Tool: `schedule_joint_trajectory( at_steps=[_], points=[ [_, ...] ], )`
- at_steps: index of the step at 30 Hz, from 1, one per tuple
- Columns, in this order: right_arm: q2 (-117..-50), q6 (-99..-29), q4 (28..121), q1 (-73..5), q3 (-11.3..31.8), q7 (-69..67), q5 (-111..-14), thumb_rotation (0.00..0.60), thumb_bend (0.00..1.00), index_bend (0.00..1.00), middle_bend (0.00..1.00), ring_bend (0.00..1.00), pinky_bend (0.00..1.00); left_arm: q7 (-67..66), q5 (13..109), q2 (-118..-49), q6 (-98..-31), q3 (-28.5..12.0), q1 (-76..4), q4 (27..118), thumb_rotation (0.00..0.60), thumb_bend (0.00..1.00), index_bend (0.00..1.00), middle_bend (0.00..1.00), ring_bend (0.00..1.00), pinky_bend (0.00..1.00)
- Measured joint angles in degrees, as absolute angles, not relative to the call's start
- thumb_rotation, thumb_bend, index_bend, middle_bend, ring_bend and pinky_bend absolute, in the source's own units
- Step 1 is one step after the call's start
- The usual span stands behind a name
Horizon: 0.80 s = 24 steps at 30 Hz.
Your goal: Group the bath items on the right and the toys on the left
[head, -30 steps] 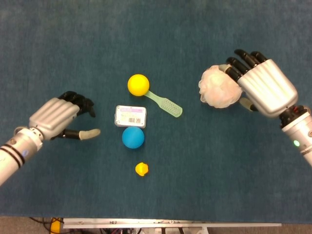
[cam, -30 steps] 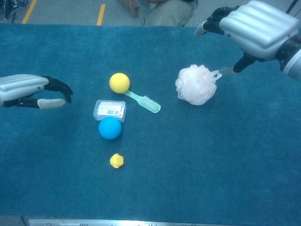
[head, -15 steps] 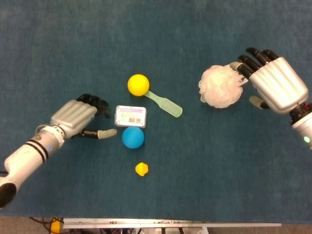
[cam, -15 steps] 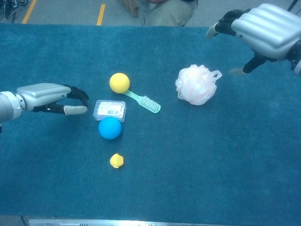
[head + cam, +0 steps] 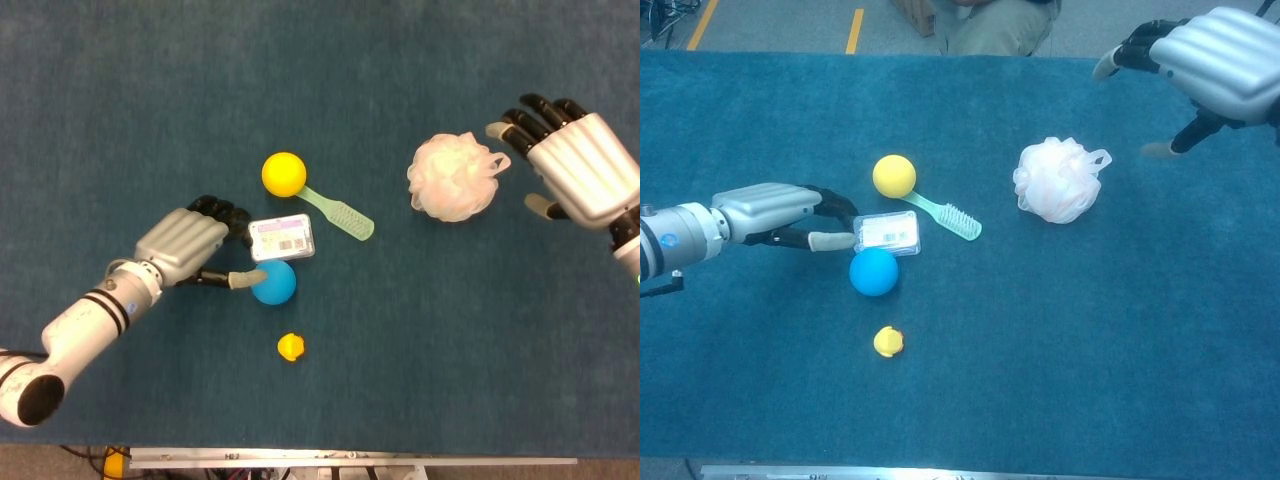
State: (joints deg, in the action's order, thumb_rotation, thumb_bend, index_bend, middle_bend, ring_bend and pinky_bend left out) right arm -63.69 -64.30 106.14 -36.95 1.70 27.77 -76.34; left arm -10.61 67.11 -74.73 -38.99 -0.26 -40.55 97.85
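Observation:
My left hand (image 5: 185,250) (image 5: 770,212) reaches to the clear soap box (image 5: 283,238) (image 5: 888,231); its fingertips touch the box's left end and its thumb lies against the blue ball (image 5: 275,283) (image 5: 874,272). The box sits skewed, not lifted. A yellow ball (image 5: 284,173) (image 5: 894,175) rests at the handle end of a green brush (image 5: 340,212) (image 5: 945,215). A small yellow duck (image 5: 290,347) (image 5: 888,342) lies nearer the front edge. The white bath pouf (image 5: 452,178) (image 5: 1058,181) lies to the right. My right hand (image 5: 580,165) (image 5: 1225,60) hovers open, clear of the pouf.
Blue carpet covers the table (image 5: 420,340). A metal rail (image 5: 350,462) runs along the front edge. Someone sits past the far edge (image 5: 990,20). Bare carpet lies left of my left arm and right of the pouf.
My left hand slid right to the soap box and pushed it right, skewing it. My right hand drew back to the right, off the pouf.

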Motion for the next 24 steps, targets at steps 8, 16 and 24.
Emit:
schedule_joint_trajectory(
  at_steps=[8, 16, 24],
  points=[
    [-63.2, -64.3, 105.7, -35.8, 2.2, 26.6, -77.0, 0.600, 0.11, 0.25, 0.28, 0.16, 0.30, -9.1, 66.9, -77.3, -38.5, -1.6, -42.4, 98.6, 0.000, 0.02, 0.25, 0.11, 0.05, 0.04],
    [-62.9, -64.2, 105.3, -35.0, 2.7, 25.6, -77.7, 0.600, 0.11, 0.25, 0.28, 0.16, 0.30, -9.7, 67.5, -77.2, -38.4, -1.9, -43.9, 98.7, 0.000, 0.02, 0.25, 0.11, 0.05, 0.04],
    [-63.6, -63.4, 105.0, -34.7, 2.9, 25.5, -78.4, 0.600, 0.11, 0.25, 0.28, 0.16, 0.30, -12.7, 67.0, -71.6, -40.7, 0.0, -43.3, 100.1, 0.000, 0.02, 0.25, 0.10, 0.05, 0.04]
  ],
)
